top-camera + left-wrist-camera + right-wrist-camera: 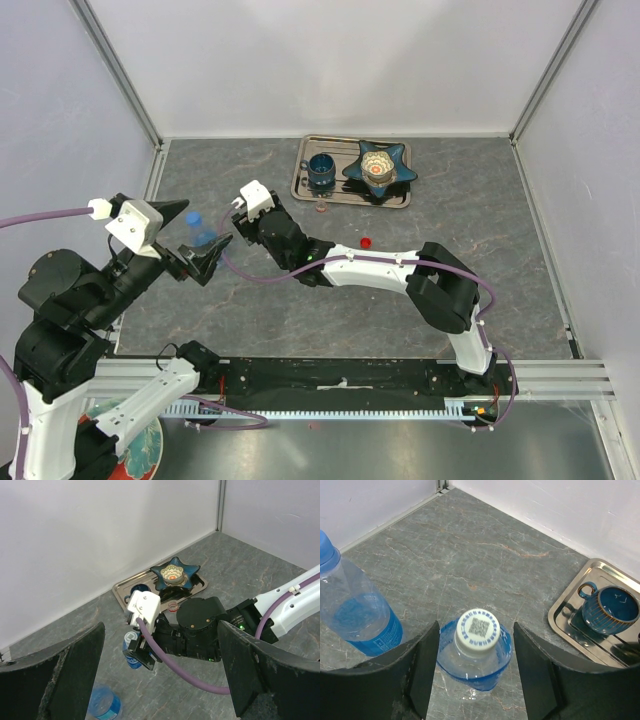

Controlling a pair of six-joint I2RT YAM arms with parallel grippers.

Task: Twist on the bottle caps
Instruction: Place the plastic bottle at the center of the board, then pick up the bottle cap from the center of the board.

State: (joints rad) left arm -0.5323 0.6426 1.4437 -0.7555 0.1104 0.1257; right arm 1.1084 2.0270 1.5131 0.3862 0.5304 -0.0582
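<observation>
Right wrist view is showing the right end effector (476, 635) open, straddling the white cap (478, 627) sitting on a bottle (475, 667) on the counter (485, 545); with the left end effector (203, 255) hanging open apart, twisting is risking spinning or tipping the bottle.
</observation>
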